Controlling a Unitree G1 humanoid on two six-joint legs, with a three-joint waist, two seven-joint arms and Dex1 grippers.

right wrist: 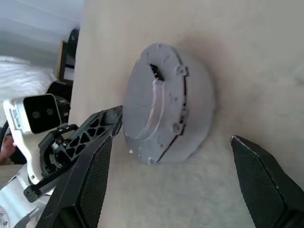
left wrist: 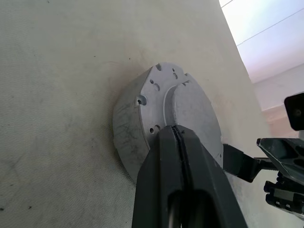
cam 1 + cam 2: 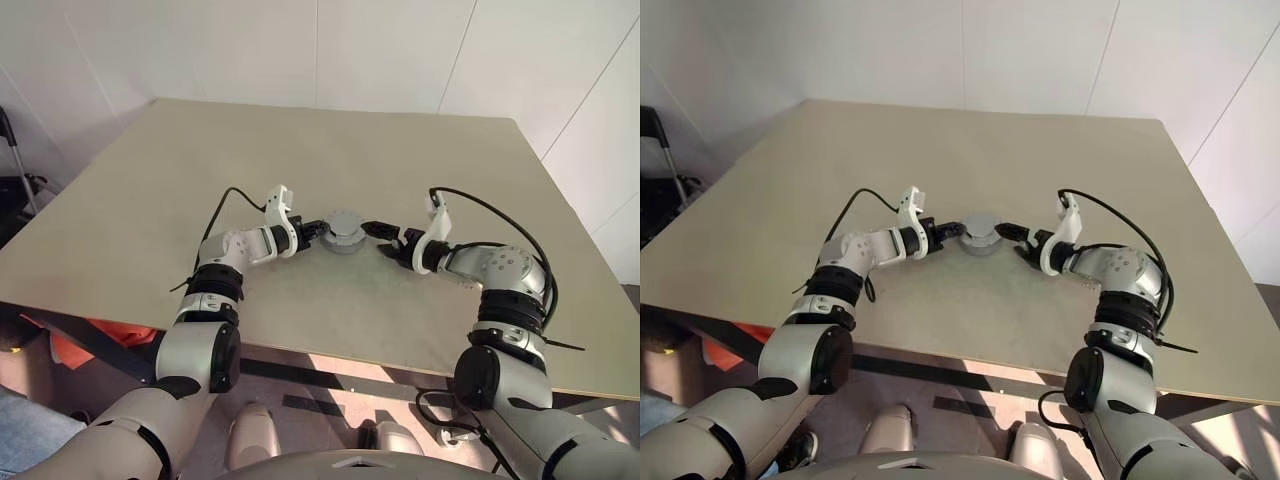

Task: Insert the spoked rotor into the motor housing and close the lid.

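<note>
Both arms reach forward over the tabletop, elbows bent outward, forearms angled inward toward each other. The left gripper (image 3: pixel 318 230) has its two black fingers (image 2: pixel 183 161) pressed together. The right gripper (image 3: pixel 380 241) has its fingers (image 1: pixel 259 178) spread wide apart, pointing toward the left one.

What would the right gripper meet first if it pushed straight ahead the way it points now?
Probably the lid on the closed motor housing, between the right gripper's open jaws. The shut left gripper waits on the far side.
</note>
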